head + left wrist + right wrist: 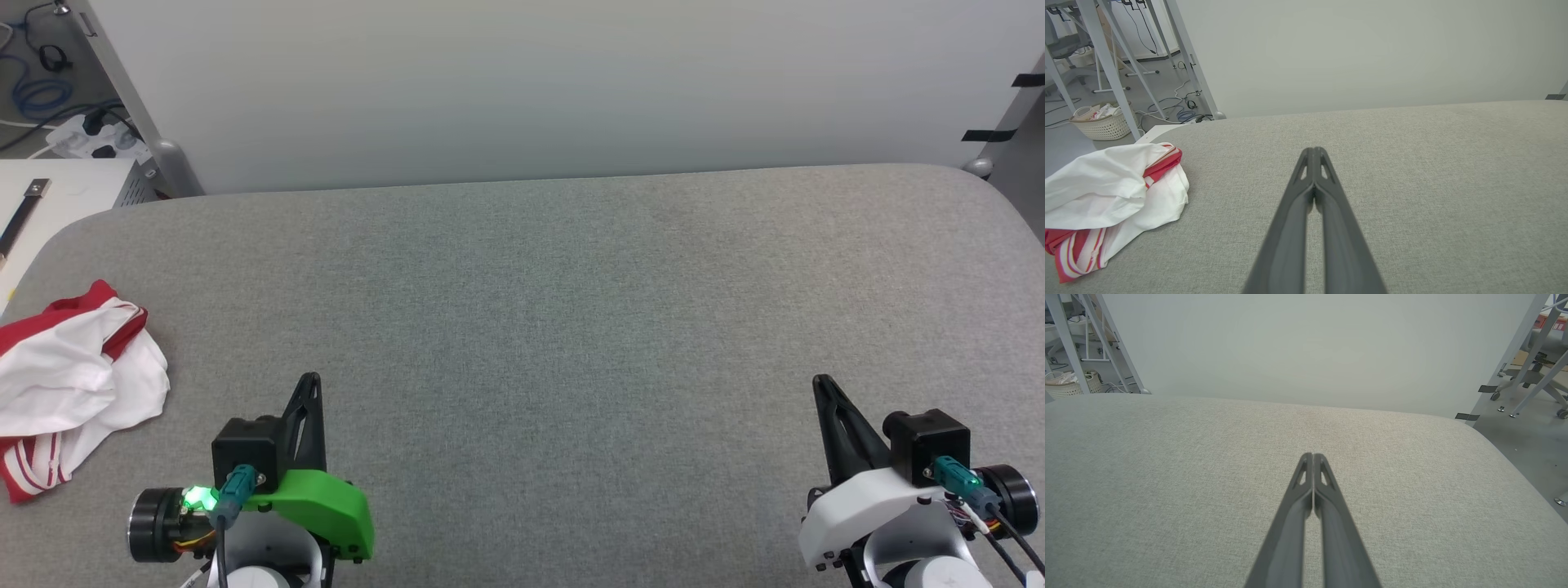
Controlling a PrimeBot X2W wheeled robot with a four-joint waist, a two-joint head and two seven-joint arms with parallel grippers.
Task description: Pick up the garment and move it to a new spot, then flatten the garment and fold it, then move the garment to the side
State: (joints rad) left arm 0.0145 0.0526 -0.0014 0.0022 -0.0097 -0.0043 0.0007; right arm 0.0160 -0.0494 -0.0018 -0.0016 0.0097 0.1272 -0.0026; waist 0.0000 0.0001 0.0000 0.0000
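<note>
The garment (pixel 77 384), a crumpled heap of white and red cloth with red-and-white striped trim, lies at the left edge of the grey padded table (pixel 539 310). The left wrist view has the garment (pixel 1110 200) at its left side. My left gripper (pixel 309 384) is shut and empty, a short way to the right of the heap; its fingertips (pixel 1314 153) are pressed together over bare table. My right gripper (pixel 819 382) is shut and empty near the table's front right, its tips (pixel 1312 457) closed above the grey cloth surface (pixel 1167 477).
A pale wall panel (pixel 531 82) stands behind the table. Cables and a power strip (pixel 90 135) lie on the floor at the far left. A white basket (pixel 1102 122) sits on the floor among metal frame legs. An office chair (pixel 1543 347) stands off to the right.
</note>
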